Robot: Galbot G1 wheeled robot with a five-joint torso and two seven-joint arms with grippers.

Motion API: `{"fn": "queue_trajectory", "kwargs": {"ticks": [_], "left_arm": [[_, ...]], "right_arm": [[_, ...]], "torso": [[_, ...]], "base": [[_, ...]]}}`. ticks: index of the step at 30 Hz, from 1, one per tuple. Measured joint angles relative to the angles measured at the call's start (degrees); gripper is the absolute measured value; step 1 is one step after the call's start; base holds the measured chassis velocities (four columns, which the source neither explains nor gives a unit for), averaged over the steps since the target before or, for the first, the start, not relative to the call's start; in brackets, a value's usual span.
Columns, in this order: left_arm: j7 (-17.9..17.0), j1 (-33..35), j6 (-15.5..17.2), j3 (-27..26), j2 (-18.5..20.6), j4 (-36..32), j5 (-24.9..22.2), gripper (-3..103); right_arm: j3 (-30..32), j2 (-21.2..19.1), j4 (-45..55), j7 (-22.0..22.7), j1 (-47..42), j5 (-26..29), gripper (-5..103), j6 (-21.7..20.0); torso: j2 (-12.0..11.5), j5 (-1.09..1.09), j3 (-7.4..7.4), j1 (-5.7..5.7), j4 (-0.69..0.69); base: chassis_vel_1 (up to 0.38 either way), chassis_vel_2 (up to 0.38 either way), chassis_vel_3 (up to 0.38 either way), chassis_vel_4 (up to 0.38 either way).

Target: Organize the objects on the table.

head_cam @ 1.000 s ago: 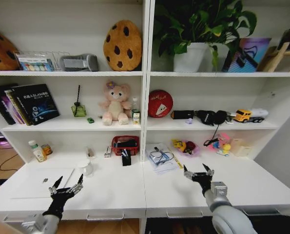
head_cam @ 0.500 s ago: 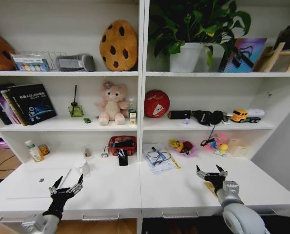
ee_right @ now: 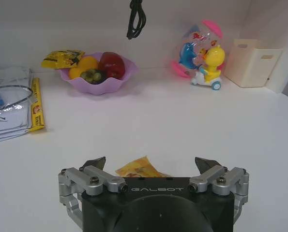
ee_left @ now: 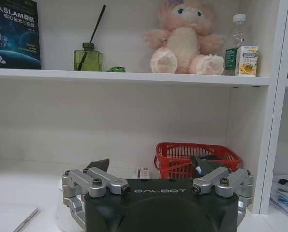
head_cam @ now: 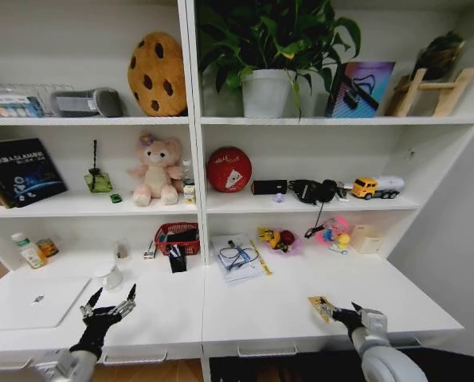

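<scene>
At near left, well above the long white desk top (head_cam: 244,310), left gripper (head_cam: 107,305) pointing up and away, black fingers spread wide, nothing between them. Just left of it, slim silver laptop (head_cam: 25,301) lying flat and closed. Farther back, red mesh basket (head_cam: 177,236) against the shelving, with a white cup (head_cam: 113,277) nearer. On the shelf above, tiny green toy car (head_cam: 115,198) just left of a pink plush bear (head_cam: 154,169).

At near right, right gripper (head_cam: 342,309) held low and tilted down, fingers parted, a small yellow snack packet (head_cam: 322,307) lying on the desk between the tips.

From the right wrist: same packet (ee_right: 143,168) flat between the open tips, purple fruit bowl (ee_right: 97,72) and colourful toy (ee_right: 201,56) far behind. From the left wrist: basket (ee_left: 196,159) ahead, bear (ee_left: 182,42) above.
</scene>
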Motion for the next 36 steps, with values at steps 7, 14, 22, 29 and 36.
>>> {"fn": "queue_trajectory", "kwargs": {"ticks": [7,14,22,29,36], "left_arm": [[-0.02,0.0,0.0,-0.01,0.0,0.0,0.0,100],[-0.01,0.0,0.0,0.01,0.0,0.0,0.0,100],[-0.01,0.01,0.0,0.01,0.0,0.0,0.0,100],[0.0,0.0,0.0,0.01,0.0,0.0,0.0,100],[0.0,0.0,0.0,0.01,0.0,0.0,0.0,100]], "right_arm": [[-2.95,-0.25,-3.2,1.71,5.0,-0.23,84,-1.34],[-4.01,1.5,-3.1,4.78,4.63,-0.52,57,-2.25],[-3.73,2.06,-3.0,5.01,3.78,-1.7,39,-1.9],[-4.5,2.71,-4.29,6.13,4.35,-1.62,17,-1.2],[-4.8,2.77,-4.51,6.79,4.63,-0.62,1,-0.53]], "torso": [[0.0,0.01,0.0,0.0,0.0],[0.0,0.01,0.01,0.0,-0.02],[0.0,0.0,0.0,0.0,-0.01],[-0.01,0.01,0.0,0.0,-0.01],[0.0,0.01,0.0,0.0,-0.01]], "base": [[0.016,0.017,-0.007,-0.008],[0.0,0.0,0.0,0.0],[0.0,0.0,0.0,0.0],[0.0,0.0,0.0,0.0],[0.0,0.0,0.0,0.0]]}}
